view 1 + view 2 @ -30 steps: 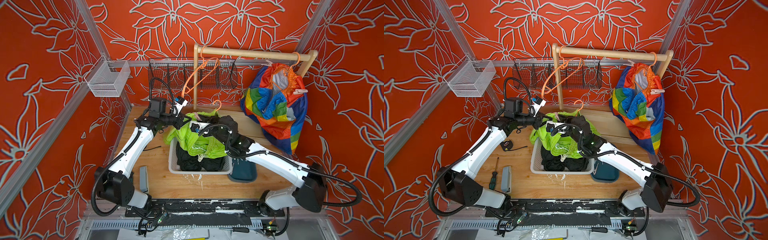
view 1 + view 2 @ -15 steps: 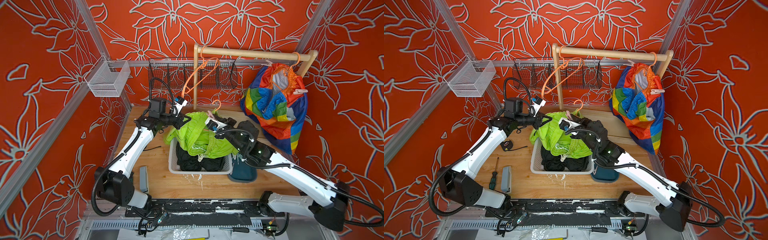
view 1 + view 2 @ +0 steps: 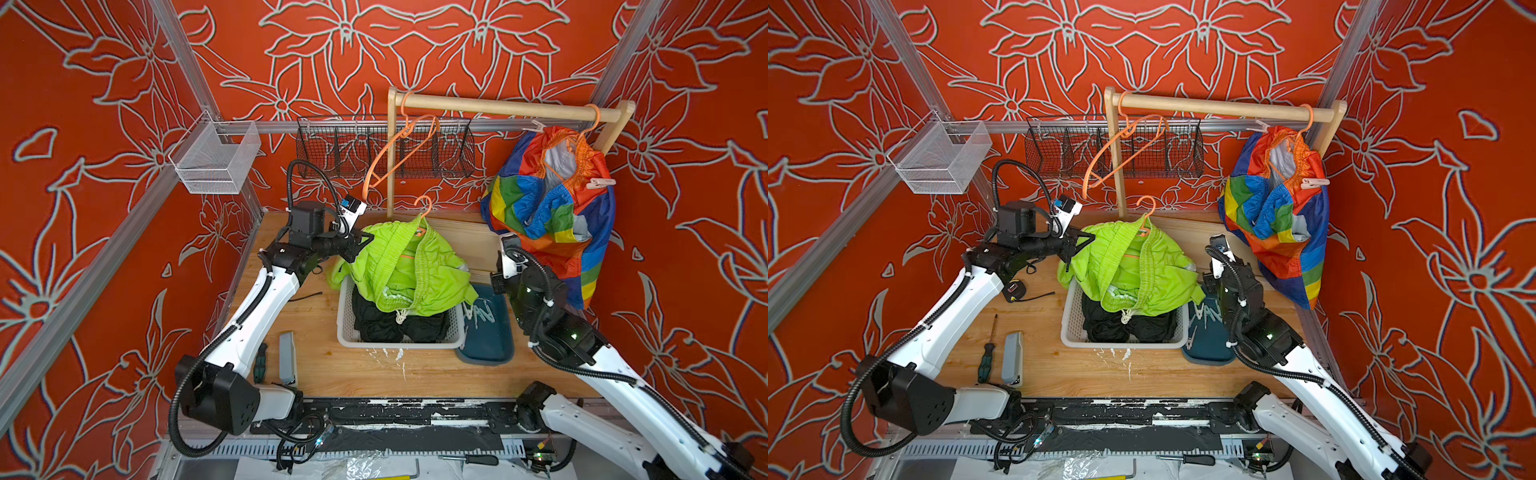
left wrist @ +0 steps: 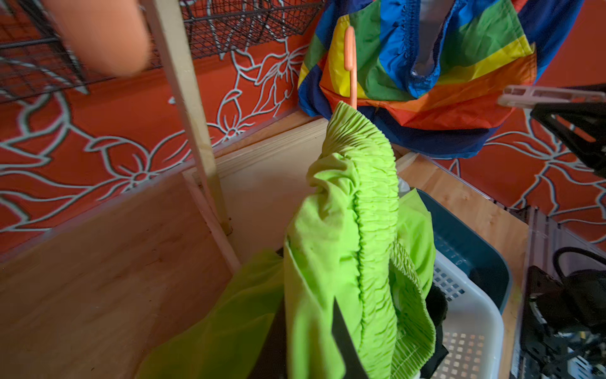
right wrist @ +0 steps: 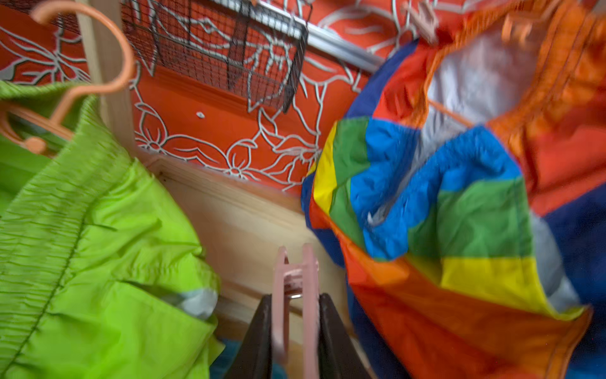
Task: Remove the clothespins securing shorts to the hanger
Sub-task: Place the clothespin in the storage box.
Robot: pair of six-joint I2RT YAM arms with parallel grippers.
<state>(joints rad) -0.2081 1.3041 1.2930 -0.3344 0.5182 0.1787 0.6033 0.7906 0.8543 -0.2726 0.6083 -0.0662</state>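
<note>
Orange walls with pale flower outlines closed in a wooden worktop (image 3: pixel 316 332). The left hand (image 3: pixel 360 246) was pressed together on the edge of the lime green shorts (image 3: pixel 407 266) — in the left wrist view the cloth ran between its fingers. From that hand the shorts lay heaped over a white basket (image 3: pixel 345 328), and an orange hanger (image 3: pixel 424 206) poked out of their waistband. Black shorts (image 3: pixel 386 322) filled the basket beneath.

The right hand (image 5: pixel 295 297) pinched a pink clothespin (image 5: pixel 310 272), clear of any fabric, with a blue tray (image 3: pixel 486 336) just below it. Beyond that hand the rainbow shorts (image 3: pixel 552 220) hung from a wooden rail (image 3: pixel 498 107) on a second hanger (image 3: pixel 592 120). Another pink clothespin (image 3: pixel 600 182) was clipped at their waistband — well apart from both hands.
</note>
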